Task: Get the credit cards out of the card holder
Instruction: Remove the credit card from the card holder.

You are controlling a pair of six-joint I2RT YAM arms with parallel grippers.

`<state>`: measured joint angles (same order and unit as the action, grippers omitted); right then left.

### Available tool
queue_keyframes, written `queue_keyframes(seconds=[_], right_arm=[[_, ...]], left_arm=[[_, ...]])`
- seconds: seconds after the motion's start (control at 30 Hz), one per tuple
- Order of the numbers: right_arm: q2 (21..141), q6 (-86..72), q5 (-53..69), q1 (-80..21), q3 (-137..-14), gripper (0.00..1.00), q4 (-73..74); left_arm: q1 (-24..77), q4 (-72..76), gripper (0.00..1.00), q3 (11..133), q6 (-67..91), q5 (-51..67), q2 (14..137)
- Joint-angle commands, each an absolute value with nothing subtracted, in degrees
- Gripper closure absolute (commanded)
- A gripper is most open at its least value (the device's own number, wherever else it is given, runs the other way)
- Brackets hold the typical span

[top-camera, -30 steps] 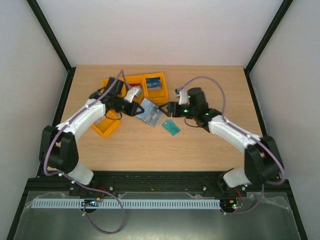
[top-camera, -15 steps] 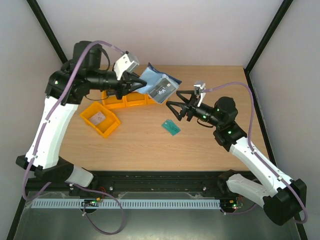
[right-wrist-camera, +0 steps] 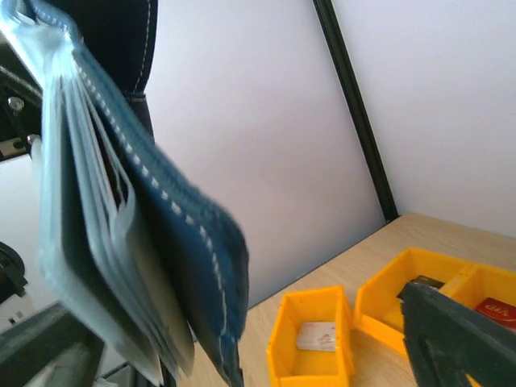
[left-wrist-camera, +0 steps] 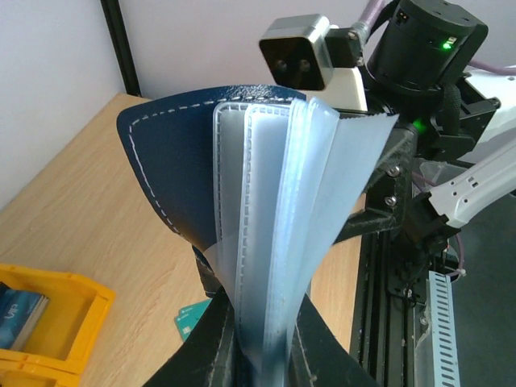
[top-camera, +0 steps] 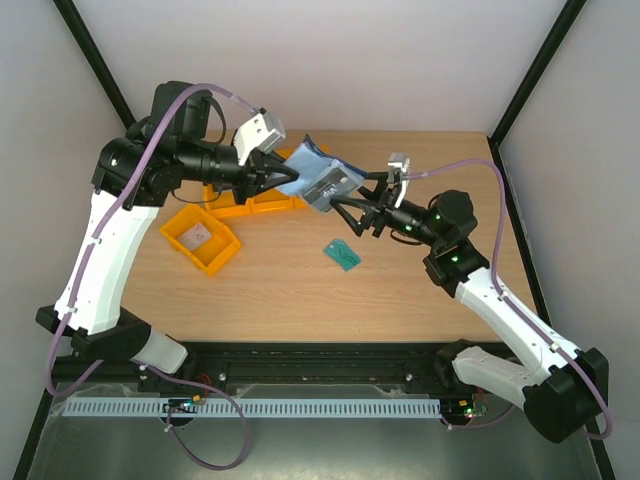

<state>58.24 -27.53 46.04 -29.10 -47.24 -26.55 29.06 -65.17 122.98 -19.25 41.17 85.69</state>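
Left claw [top-camera: 280, 183] pinches the card holder [top-camera: 318, 172] aloft (sleeves fanned) — right claw [top-camera: 347, 203] gapes wide, just beside it.

We saw bright, even, diffuse light, with only faint soft shadows on the bench [top-camera: 400, 290]. In the right wrist view the claw's own fingers were too close and blurred.

the card holder [left-wrist-camera: 169, 157] has a grained, leather-like navy cover with pale stitching and clear glossy plastic sleeves [left-wrist-camera: 339, 185]. the table [top-camera: 290, 295] is matt wood; the bins [top-camera: 205, 243] smooth plastic.
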Motion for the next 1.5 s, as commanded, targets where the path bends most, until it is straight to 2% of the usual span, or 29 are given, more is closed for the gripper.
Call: queue_keyframes(seconds=[0.0, 0.1, 0.2, 0.57, 0.63, 0.7, 0.83, 0.87, 0.93, 0.97, 1.0, 1.03, 1.07, 1.1, 1.13, 1.27, 1.37, 1.47], right_arm=[[59.32, -29.34, 46.40, -29.35, -49.96, 0.13, -30.83], [59.67, -29.26, 46.52, -29.35, -50.28, 0.31, -31.03], [59.91, -29.42, 46.73, -29.36, -50.47, 0.39, -31.57], [61.28, -25.86, 47.16, -34.40, -53.48, 0.39, -32.67], [61.57, -25.84, 47.39, -35.06, -53.97, 0.41, -32.61], [61.82, -25.84, 47.49, -35.62, -54.41, 0.50, -32.46], [62.00, -25.62, 46.56, -35.86, -54.99, 0.92, -30.80], [61.90, -25.54, 46.12, -35.86, -54.90, 0.98, -30.38], [61.79, -25.93, 45.14, -35.85, -54.84, 0.98, -29.75], [61.79, -26.11, 44.81, -35.86, -54.89, 0.98, -29.45], [61.81, -26.51, 44.65, -35.86, -54.88, 0.98, -29.29], [61.93, -26.91, 44.65, -35.86, -54.98, 0.98, -29.13], [62.08, -27.31, 44.76, -35.90, -55.07, 0.98, -29.10], [62.20, -27.74, 44.99, -35.99, -55.18, 0.98, -29.15], [62.29, -28.08, 45.33, -36.07, -55.27, 0.98, -29.24], [62.63, -29.10, 46.46, -36.82, -56.03, 0.98, -29.60], [62.75, -29.36, 47.39, -37.40, -56.59, 0.98, -29.58], [62.75, -28.89, 47.34, -37.62, -56.76, 0.98, -28.58]], left_arm=[[29.86, -65.77, 0.98, 124.10, -20.79, 43.56, 85.63], [29.96, -66.36, 0.98, 124.08, -21.61, 44.00, 85.44], [29.96, -66.98, 0.98, 123.72, -22.45, 44.56, 85.18], [30.65, -67.24, 0.98, 121.46, -23.29, 46.70, 85.70], [30.67, -67.15, 0.98, 120.58, -23.42, 46.64, 85.62], [30.67, -66.75, 0.98, 119.61, -23.28, 46.24, 85.53], [30.60, -65.75, 0.98, 118.39, -22.68, 44.67, 85.44], [30.66, -65.49, 0.98, 118.13, -22.68, 44.32, 85.43], [30.63, -65.04, 0.98, 117.16, -22.70, 43.24, 85.37], [30.67, -64.92, 0.90, 116.46, -22.99, 42.97, 85.39], [30.65, -64.95, 0.70, 115.65, -23.42, 43.02, 85.26], [30.79, -64.83, 0.44, 114.63, -23.85, 43.19, 85.23], [30.88, -64.64, 0.23, 113.57, -24.32, 43.35, 85.10], [31.05, -64.34, 0.09, 112.55, -24.65, 43.28, 85.14], [31.25, -64.03, 0.03, 111.65, -24.89, 43.06, 85.09], [31.36, -61.99, 0.04, 109.18, -25.03, 41.06, 85.46], [31.48, -60.91, 0.14, 108.63, -24.26, 40.97, 85.93], [31.53, -60.30, 0.29, 109.04, -23.23, 42.41, 86.13]])
